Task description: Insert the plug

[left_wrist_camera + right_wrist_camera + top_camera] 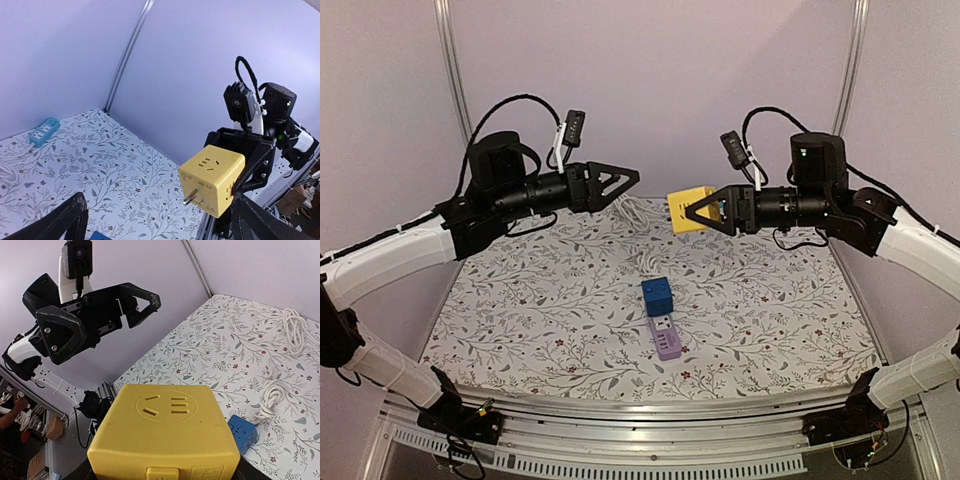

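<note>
The yellow cube adapter is smooth moulded plastic with a soft satin sheen, and its prongs are bright bare metal. The right gripper around it and the left gripper are matt black plastic with a faintly grainy surface. The arm shells are glossy white plastic. The table has a matt printed covering with a leafy pattern, cloth by the look, lying flat. Near its middle, the blue cube and the purple power strip look like smooth, slightly shiny plastic. The coiled white cables by the far edge have a smooth, rubbery jacket. The rail along the near edge is dull, brushed metal.
</note>
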Robot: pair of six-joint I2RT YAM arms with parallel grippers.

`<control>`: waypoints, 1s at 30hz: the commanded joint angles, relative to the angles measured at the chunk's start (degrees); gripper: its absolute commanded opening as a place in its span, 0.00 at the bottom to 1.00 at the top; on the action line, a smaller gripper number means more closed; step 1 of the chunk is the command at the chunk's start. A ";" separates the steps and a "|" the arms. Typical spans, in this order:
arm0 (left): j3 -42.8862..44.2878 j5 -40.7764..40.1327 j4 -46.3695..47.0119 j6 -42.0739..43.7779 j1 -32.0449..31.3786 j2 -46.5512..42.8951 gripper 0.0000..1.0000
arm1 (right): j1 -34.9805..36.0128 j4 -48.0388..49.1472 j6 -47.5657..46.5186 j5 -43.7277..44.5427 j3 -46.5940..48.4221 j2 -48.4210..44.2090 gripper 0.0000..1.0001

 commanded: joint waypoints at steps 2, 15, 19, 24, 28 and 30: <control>3.15 -21.00 -13.41 8.35 2.25 -2.91 1.00 | 0.20 -4.82 2.70 21.70 -2.73 -5.56 0.00; 25.85 -36.18 -43.80 17.88 5.58 20.37 0.93 | 0.12 -12.23 -1.04 35.23 -6.20 -11.94 0.00; 37.11 -38.24 -51.26 14.57 6.01 32.23 0.90 | 0.14 -14.37 -0.65 35.25 -5.72 -11.25 0.00; 45.14 -35.15 -47.98 2.90 6.53 43.60 0.84 | 0.05 -15.37 -0.08 35.75 -4.80 -9.33 0.00; 51.04 -34.65 -45.16 -6.24 7.12 51.69 0.84 | -0.06 -17.04 1.95 35.68 -0.87 -5.22 0.00; 51.51 -33.38 -41.58 -12.30 8.01 54.09 0.84 | 0.00 -17.61 2.29 35.05 1.25 -3.17 0.00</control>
